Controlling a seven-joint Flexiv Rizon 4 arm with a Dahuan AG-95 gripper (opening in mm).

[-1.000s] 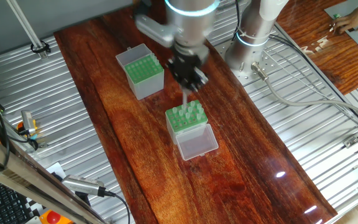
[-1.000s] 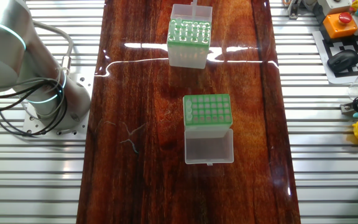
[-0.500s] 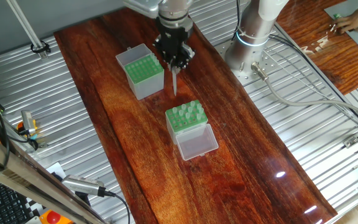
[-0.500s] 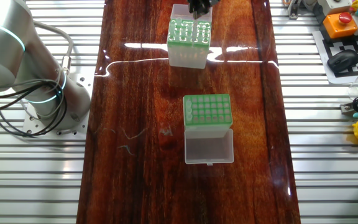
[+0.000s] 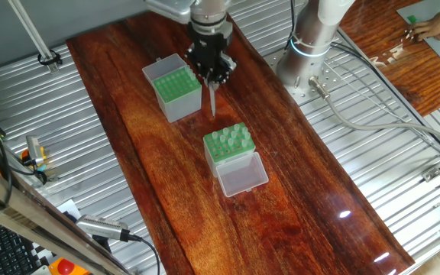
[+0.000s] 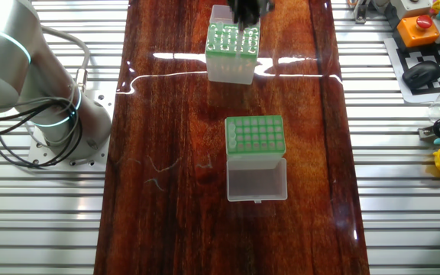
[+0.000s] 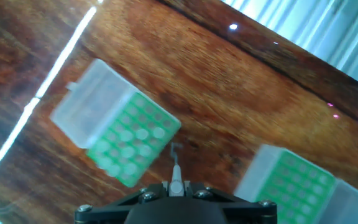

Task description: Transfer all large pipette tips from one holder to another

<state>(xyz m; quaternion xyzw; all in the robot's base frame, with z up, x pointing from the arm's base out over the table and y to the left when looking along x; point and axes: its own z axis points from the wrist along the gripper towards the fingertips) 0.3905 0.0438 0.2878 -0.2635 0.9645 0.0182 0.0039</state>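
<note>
Overhead, from one fixed view, left to right: grey-sided box (image 5: 176, 92) with green rack top on the wooden table (image 5: 151, 176), lid standing open behind it. Just right of it, gripper (image 5: 211, 79) raised above the table, fingers closed on a single large pipette tip (image 5: 212, 101) hanging point-down. Tip suspended in the air between the two boxes, touching neither. Further right and nearer the camera: whitish box (image 5: 228, 145), green rack carrying several upright tips, clear lid (image 5: 241, 175) folded flat on the table in front.

Other fixed view, left to right: robot base (image 6: 59, 122) off the table edge on the metal surface; whitish box (image 6: 232, 52) at far end of table, tips showing pale in its rack; gripper (image 6: 249, 9) partly cut by top edge, in front of that box. Grey-sided box (image 6: 255, 140) mid-table, rack holes looking empty, lid (image 6: 257, 181) lying open toward the camera.

Hand view, blurred: whitish box (image 7: 126, 143) at left, held tip (image 7: 175, 168) centre between the fingers, pointing away over bare wood, grey-sided box (image 7: 297, 183) lower right. Boxes well apart.
</note>
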